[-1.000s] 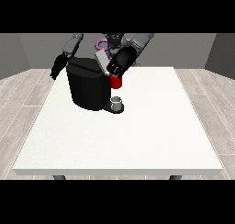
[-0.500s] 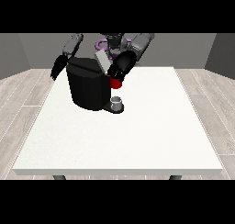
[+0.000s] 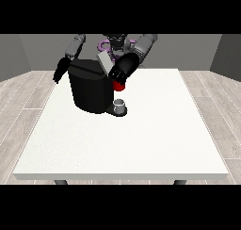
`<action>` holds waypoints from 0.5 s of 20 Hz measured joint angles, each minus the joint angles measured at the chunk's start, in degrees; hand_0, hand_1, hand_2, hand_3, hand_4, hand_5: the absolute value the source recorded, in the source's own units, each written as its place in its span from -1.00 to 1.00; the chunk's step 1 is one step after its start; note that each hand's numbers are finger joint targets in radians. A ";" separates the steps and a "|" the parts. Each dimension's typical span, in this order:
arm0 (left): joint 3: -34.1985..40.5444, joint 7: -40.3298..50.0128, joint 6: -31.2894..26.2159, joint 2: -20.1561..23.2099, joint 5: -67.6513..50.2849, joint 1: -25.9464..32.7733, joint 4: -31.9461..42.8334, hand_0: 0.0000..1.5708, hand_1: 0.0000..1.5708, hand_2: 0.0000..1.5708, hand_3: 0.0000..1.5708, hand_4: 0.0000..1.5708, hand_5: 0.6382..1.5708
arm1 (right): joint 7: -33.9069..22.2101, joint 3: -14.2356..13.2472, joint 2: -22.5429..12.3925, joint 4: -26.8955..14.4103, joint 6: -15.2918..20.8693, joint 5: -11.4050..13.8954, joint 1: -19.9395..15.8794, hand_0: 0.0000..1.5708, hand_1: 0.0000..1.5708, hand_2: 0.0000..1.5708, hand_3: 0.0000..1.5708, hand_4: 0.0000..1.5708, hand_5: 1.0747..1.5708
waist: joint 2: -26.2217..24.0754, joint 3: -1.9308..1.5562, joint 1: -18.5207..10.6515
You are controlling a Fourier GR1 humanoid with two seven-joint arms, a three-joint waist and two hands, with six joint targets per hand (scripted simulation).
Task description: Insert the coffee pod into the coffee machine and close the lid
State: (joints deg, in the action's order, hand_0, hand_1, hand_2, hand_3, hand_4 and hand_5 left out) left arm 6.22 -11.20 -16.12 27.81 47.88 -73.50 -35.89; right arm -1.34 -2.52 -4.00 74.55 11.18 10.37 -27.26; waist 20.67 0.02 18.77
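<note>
As I look across the big white table (image 3: pixel 141 149) from my screen, I start at the left side of the view. There the robot's black hand (image 3: pixel 60 73) hangs down past the table's far left edge, next to the coffee machine (image 3: pixel 91 87). I think it is not touching the machine, but it is so small that I cannot tell if its fingers are straight or curled. I see nothing in it.

Next comes the coffee machine. It is a black, round box that stands on the far part of the table. Its grey lid (image 3: pixel 105 63) sticks up at a slant from the top, so the lid is not shut.

Just right of the machine's front, a small grey cup (image 3: pixel 120 104) stands on the machine's low dark base.

Above the cup is a red thing at the machine (image 3: pixel 118 86). The hand at the view's right (image 3: pixel 123 69) is right on top of that red thing, near the lid. I cannot tell if this hand's fingers are curled or straight, or if it holds anything.

I cannot make out for sure which thing is the coffee pod, so I cannot say where it is.
</note>
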 measured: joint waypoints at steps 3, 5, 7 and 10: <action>0.36 -0.90 0.89 0.45 0.10 -0.41 -0.17 0.57 0.57 0.54 0.23 -1.00 1.00 | 0.17 -0.11 -0.18 0.20 -0.08 -0.04 -0.66 -1.00 -1.00 -1.00 -1.00 -0.89 1.00 | 0.87 -0.03 0.30; 0.41 -2.05 0.97 1.05 0.21 -0.29 0.06 0.59 0.59 0.55 0.20 -1.00 1.00 | -0.16 -0.14 -0.34 0.65 -0.38 -0.24 -0.54 -1.00 -1.00 -1.00 -1.00 -0.82 1.00 | 1.04 -0.08 0.53; -0.08 -3.01 1.47 1.07 0.69 -0.31 -0.51 0.46 0.46 0.42 0.07 -1.00 1.00 | 0.64 -0.66 -0.63 0.24 -0.47 -0.54 -0.64 -1.00 -1.00 -1.00 -1.00 -0.86 1.00 | 1.27 -0.13 0.04; -0.72 -4.28 2.29 1.61 1.68 -0.42 -0.65 0.27 0.27 0.30 -0.09 -1.00 1.00 | 0.03 -0.37 -0.57 0.33 -0.02 0.06 -0.85 -1.00 -1.00 -1.00 -1.00 -0.91 1.00 | 1.59 -0.13 0.05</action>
State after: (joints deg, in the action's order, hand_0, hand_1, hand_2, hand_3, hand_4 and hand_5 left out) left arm 5.51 -15.48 -13.83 29.42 49.57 -73.92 -36.54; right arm -1.31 -2.89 -4.57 74.88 11.15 10.43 -28.11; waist 22.26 -0.11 18.81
